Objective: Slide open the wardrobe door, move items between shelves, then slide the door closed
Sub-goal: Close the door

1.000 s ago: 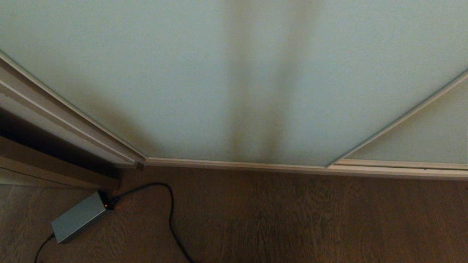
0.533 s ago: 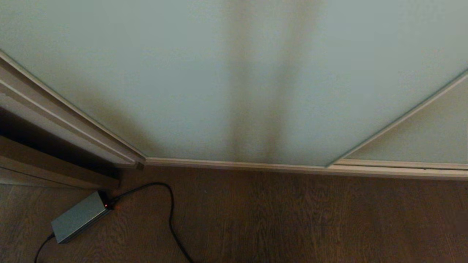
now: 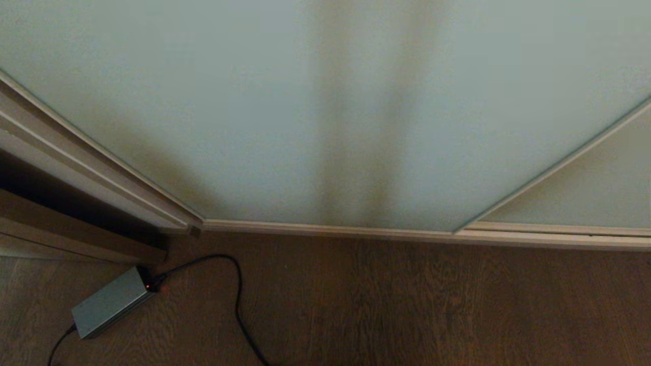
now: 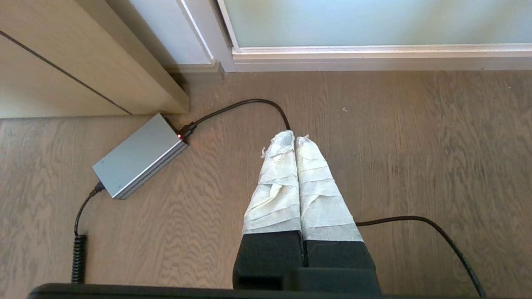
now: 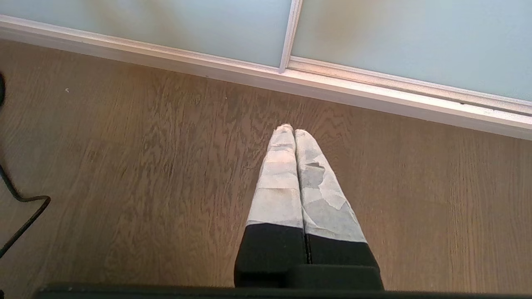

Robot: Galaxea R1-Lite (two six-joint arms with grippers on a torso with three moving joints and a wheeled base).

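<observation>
Wood-grain floor (image 3: 407, 305) is filling the near part of the head view, and straight ahead the sliding wardrobe door (image 3: 254, 101) is standing across the opening, its frosted pale glass sitting down in the off-white bottom rail (image 3: 330, 230). To the right, a second glass panel (image 3: 600, 193) is lying just behind the door's slim right edge. No gap is showing between them, so the wardrobe is reading as shut, and neither shelves nor plush items are appearing anywhere.

Further out, the left gripper (image 4: 294, 139) is hanging over the floor with its taped fingers pressed together and nothing between them. The right gripper (image 5: 293, 129) is doing likewise, tips together and empty, pointing at bare floor near the rail, where the two panels are meeting. Neither is touching the door.

On the left, near the corner by a wooden panel (image 4: 83, 62), a grey power brick (image 3: 109, 302) is lying on the floor with its black cable (image 3: 236, 295) looping toward the robot.

Judging from this, the task is either not begun or fully done; the closed door alone is not telling which.
</observation>
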